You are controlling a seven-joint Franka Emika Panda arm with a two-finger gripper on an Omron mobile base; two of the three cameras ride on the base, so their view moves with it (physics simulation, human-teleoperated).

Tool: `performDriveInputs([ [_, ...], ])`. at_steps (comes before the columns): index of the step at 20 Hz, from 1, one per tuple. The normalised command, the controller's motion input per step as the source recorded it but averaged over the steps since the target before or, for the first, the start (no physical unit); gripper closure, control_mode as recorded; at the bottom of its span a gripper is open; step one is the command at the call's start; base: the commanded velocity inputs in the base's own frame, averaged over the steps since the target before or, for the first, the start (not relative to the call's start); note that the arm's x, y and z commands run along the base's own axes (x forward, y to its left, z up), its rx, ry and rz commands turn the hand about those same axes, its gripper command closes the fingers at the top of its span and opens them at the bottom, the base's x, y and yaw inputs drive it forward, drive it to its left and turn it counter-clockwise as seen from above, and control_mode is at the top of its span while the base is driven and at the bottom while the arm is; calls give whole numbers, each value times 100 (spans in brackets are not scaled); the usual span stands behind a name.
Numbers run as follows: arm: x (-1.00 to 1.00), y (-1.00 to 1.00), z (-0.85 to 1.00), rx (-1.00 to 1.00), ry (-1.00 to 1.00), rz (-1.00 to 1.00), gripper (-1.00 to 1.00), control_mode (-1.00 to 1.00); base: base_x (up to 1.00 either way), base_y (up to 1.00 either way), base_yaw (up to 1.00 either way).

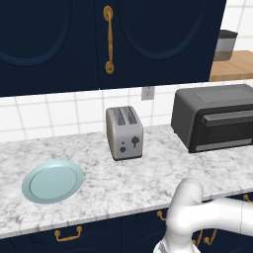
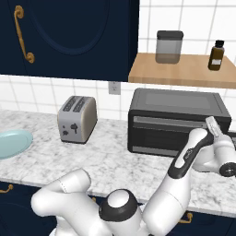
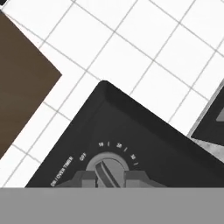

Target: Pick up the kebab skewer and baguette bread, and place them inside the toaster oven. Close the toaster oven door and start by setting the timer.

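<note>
Gripper [image 3: 104, 178] sits clenched on the timer knob [image 3: 106, 168] of the toaster oven [image 2: 177, 120], one dark fingertip [image 3: 84, 178] on each side of the knob's ridge. From the right base view, the white arm rises from the lower left, bends at the elbow and reaches out to the oven's right front end, wrist level with the control panel. Toaster oven: dark boxy body on the marble counter [image 1: 148, 173], against the tiled wall, right of the silver toaster [image 1: 124, 132]. Toaster oven door [image 1: 225, 129] stands upright and closed, bar handle along its top. Dial marks arc above the knob, "OFF" at their left end. Blue plate [image 1: 52, 181] lies well apart at the counter's left.
</note>
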Motion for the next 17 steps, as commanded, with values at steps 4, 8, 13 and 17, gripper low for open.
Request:
performDriveInputs([
  [4,0,0,-1,22,0,-8,100,-100,0,0,0],
  [8,0,0,0,20,0,-8,100,-100,0,0,0],
  [13,0,0,0,19,0,-7,100,-100,0,0,0],
  [17,0,0,0,16,0,-7,100,-100,0,0,0],
])
